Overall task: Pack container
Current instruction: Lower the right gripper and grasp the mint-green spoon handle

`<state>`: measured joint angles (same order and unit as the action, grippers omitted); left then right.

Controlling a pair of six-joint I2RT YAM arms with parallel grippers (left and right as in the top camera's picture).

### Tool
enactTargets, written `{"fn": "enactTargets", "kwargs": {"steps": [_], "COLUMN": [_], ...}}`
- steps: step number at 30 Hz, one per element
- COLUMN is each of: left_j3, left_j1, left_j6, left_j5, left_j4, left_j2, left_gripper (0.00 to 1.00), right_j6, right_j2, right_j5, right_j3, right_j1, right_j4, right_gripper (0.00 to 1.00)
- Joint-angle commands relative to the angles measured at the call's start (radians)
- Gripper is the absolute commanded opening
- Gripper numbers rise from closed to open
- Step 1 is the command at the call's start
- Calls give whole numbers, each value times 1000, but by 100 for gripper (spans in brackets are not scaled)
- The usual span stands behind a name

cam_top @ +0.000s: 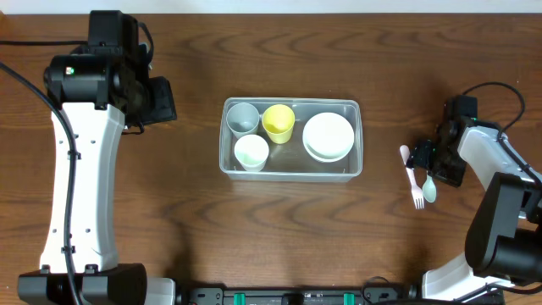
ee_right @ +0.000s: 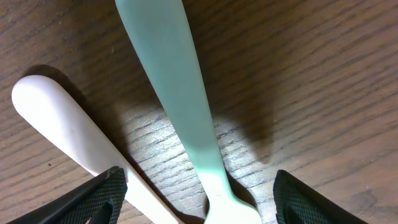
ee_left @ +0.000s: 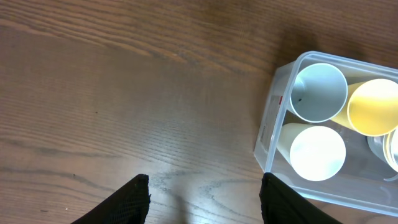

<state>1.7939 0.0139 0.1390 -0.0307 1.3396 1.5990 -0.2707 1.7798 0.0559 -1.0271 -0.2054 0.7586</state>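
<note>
The clear container sits mid-table and holds a grey cup, a yellow cup, a white cup and stacked white bowls. A white fork and a mint spoon lie on the table to its right. My right gripper is low over them. In the right wrist view its open jaws straddle the mint spoon's handle, with the white fork handle beside the left finger. My left gripper is open and empty, left of the container.
In the left wrist view the grey cup, yellow cup and white cup show inside the container's near end. Bare wood table lies under the left gripper. The arm bases stand at the table's front corners.
</note>
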Motion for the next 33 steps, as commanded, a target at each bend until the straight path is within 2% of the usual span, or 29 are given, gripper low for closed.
{"fn": "enactTargets", "kwargs": {"steps": [1, 4, 21, 33], "left_j3": [-6, -6, -6, -6], "left_j1": [-2, -2, -2, -2], "left_j6": [9, 9, 9, 9], "left_j5": [-4, -4, -4, -4], "left_j4": [7, 7, 7, 7], "left_j2": [4, 4, 4, 4], "left_gripper": [58, 58, 58, 58], "right_j6": [18, 52, 51, 47], "right_j2": [14, 14, 14, 14], "right_j5": [-11, -84, -143, -77], "right_j3": [11, 11, 11, 11], "right_j1": [-6, -6, -76, -102], "right_j4": [-16, -35, -52, 6], "right_gripper": [77, 77, 77, 77]}}
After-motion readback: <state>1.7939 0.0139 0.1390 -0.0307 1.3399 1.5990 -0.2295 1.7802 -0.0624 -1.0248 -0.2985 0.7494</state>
